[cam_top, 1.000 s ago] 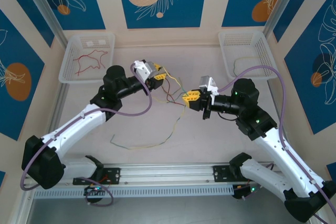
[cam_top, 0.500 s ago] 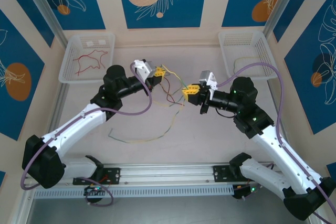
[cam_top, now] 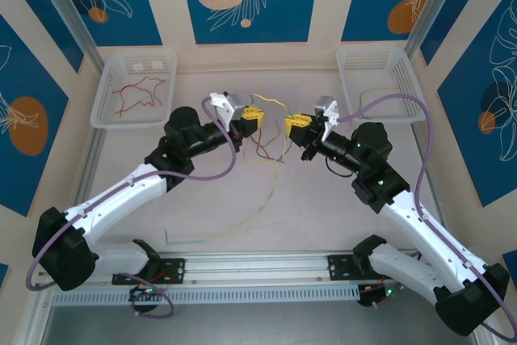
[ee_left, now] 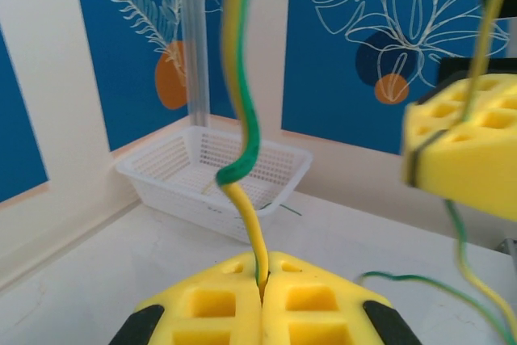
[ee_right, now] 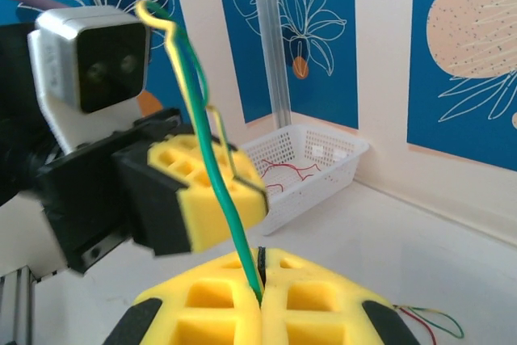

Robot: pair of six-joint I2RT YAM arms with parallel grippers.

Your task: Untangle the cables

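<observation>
As the left pincer [cam_top: 252, 113] shut, the cables [cam_top: 266, 149] seemingly lifted.

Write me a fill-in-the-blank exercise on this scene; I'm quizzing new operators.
1. The left tool is ____ on a yellow-green cable.
2. The right tool pinches a green cable between ____ pads.
3. The wavy cable in the far-left basket is ____ in colour.
Missing words: shut; yellow; red
</observation>
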